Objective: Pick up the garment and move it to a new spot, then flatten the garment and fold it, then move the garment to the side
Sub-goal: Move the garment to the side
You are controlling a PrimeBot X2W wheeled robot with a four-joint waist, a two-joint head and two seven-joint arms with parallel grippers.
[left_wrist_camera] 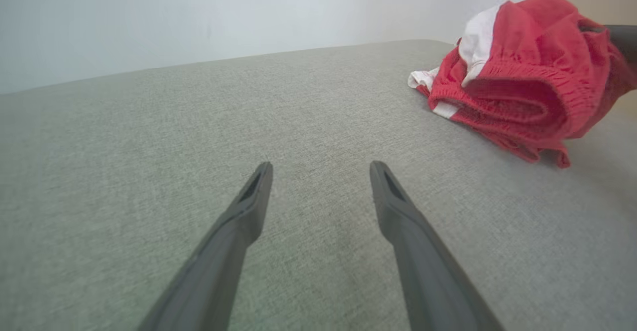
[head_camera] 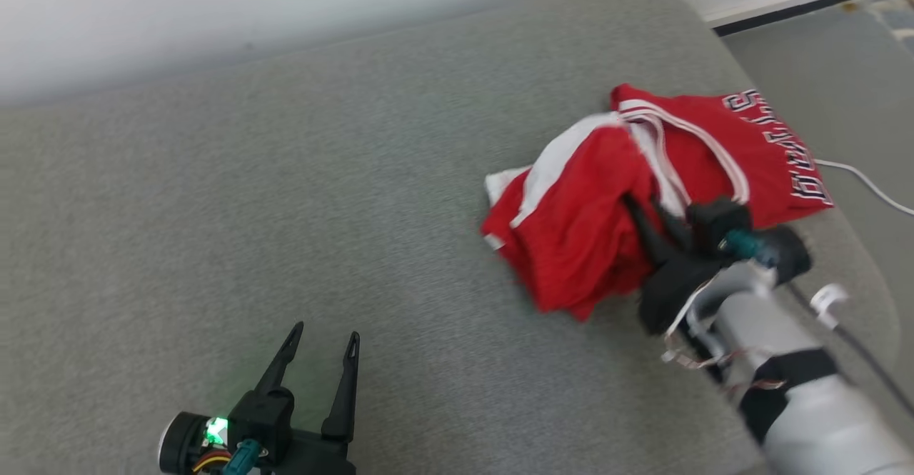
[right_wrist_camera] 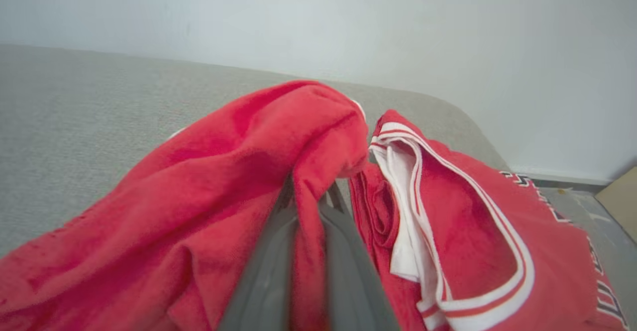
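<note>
The garment is a crumpled red pair of shorts with white trim, lying beside a lettered red jersey at the right of the grey cushion. My right gripper is shut on a fold of the garment, with red cloth pinched between its fingers and part of the bundle lifted. From the left wrist view the garment bulges up at the far right. My left gripper is open above bare cushion at the lower left, fingers spread with nothing between them.
A pale wall runs behind the cushion. To the right lies grey floor with a white cable trailing across it. The cushion's rounded right edge passes just beyond the garment.
</note>
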